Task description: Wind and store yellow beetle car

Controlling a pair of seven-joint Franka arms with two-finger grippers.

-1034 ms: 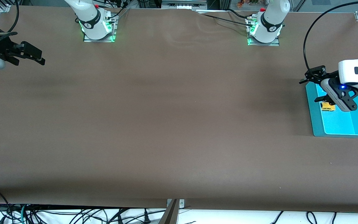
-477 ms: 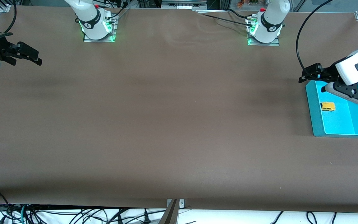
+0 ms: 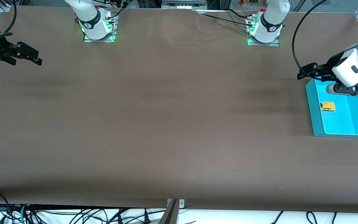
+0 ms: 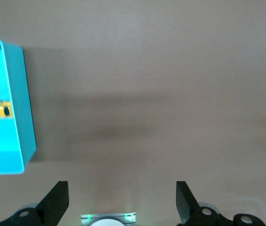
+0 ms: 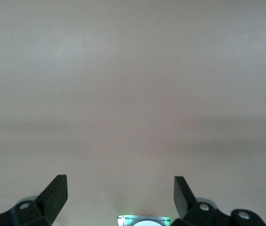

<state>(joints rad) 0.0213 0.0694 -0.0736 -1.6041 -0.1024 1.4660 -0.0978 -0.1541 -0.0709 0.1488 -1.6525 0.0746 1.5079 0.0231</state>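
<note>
Yellow beetle car [image 3: 328, 106] (rounded, glossy), inside teal tray [image 3: 316, 124]

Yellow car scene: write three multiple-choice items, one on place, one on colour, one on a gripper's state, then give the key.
1. Where is the car?
A. In the tray
B. On the bare table
C. Between the left gripper's fingers

2. What colour is the tray?
A. Red
B. Turquoise
C. White

3. How is the left gripper?
A. Shut on the car
B. Shut on nothing
C. Open, holding nothing

Key: 1 A, the car lies on the floor of the tray, at the left arm's end of the table. 2 B, the tray's walls and floor are turquoise. 3 C, in the left wrist view the left gripper shows its fingers wide apart over bare table with nothing between them. The right gripper waits, also open.
</note>
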